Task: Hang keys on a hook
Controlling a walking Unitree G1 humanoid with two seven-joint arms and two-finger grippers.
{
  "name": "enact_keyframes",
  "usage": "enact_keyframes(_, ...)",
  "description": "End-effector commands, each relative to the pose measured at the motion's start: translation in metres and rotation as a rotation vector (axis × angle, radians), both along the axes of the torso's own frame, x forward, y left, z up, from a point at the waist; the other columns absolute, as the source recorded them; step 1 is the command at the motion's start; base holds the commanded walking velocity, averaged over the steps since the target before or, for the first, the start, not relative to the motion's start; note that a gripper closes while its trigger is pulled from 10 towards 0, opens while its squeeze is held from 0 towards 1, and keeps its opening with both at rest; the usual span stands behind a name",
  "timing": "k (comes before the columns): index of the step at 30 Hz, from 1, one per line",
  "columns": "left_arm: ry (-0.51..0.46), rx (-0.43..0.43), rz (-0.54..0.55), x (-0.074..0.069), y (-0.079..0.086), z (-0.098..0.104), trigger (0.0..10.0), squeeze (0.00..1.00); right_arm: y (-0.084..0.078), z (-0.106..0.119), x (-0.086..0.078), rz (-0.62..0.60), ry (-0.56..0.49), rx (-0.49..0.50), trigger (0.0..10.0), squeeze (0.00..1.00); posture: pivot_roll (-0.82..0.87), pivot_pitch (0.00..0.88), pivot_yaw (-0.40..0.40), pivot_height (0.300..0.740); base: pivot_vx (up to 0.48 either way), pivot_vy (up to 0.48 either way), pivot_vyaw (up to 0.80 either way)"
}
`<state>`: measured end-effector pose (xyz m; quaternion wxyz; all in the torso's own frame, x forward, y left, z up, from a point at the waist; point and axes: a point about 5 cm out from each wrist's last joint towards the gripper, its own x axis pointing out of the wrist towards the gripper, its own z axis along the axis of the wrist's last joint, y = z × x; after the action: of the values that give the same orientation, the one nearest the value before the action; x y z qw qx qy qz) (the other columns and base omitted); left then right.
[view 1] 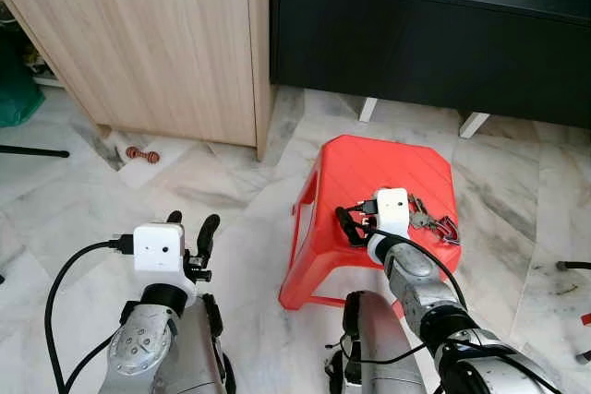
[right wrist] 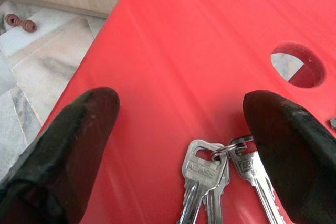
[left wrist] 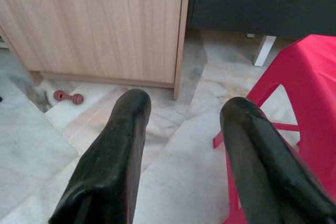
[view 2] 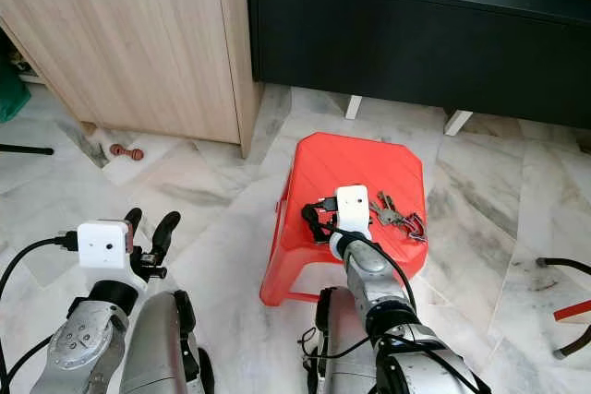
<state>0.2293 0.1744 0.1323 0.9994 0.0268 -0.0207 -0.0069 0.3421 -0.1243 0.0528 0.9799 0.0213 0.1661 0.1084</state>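
The left gripper (view 1: 191, 228) waits at seven o'clock over the floor, fingers spread and empty, kept clear of the work. At five o'clock the right gripper (right wrist: 181, 129) reaches over the stool (view 1: 355, 168), fingers wide apart with nothing between them. It is poised above the keys (right wrist: 220, 182), which lie flat on the stool's top near its three o'clock edge, probably lining up a pickup. At twelve o'clock stand a wooden cabinet (view 1: 157, 34) and a dark sideboard (view 1: 416, 43). I can make out no hook.
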Motion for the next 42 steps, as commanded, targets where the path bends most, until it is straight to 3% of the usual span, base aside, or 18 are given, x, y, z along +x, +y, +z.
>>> enact_keyframes(1, 0.003, -0.001, 0.002, -0.003, -0.001, 0.001, 10.0, 0.0, -0.003, -0.01, -0.006, -0.004, 0.037, -0.022, 2.5, 0.0, 0.07, 0.241, -0.118, 0.568, 0.0, 0.0, 0.0)
enact_keyframes(11, 0.004, 0.001, -0.002, -0.001, -0.001, 0.0, 10.0, 0.0, -0.004, -0.013, -0.008, -0.015, 0.046, -0.026, 2.0, 0.0, 0.06, 0.234, -0.116, 0.568, 0.0, 0.0, 0.0)
enact_keyframes(14, 0.004, 0.003, -0.002, 0.0, 0.0, 0.0, 10.0, 0.0, -0.006, -0.013, -0.008, -0.024, 0.048, -0.036, 1.0, 0.0, 0.06, 0.234, -0.117, 0.568, 0.0, 0.0, 0.0)
enact_keyframes(30, -0.009, 0.033, -0.017, 0.009, -0.002, 0.002, 10.0, 0.0, -0.01, -0.011, -0.008, -0.021, 0.016, -0.055, 1.0, 0.0, 0.06, 0.203, -0.115, 0.568, 0.0, 0.0, 0.0)
enact_keyframes(38, -0.019, 0.043, -0.018, 0.014, 0.0, 0.004, 10.0, 0.0, -0.008, -0.009, -0.007, -0.02, 0.022, -0.058, 0.7, 0.0, 0.06, 0.194, -0.111, 0.568, 0.0, 0.0, 0.0)
enact_keyframes(42, -0.024, 0.048, -0.019, 0.017, 0.001, 0.005, 10.0, 0.0, -0.004, -0.007, -0.005, -0.013, 0.015, -0.05, 0.1, 0.0, 0.06, 0.181, -0.108, 0.568, 0.0, 0.0, 0.0)
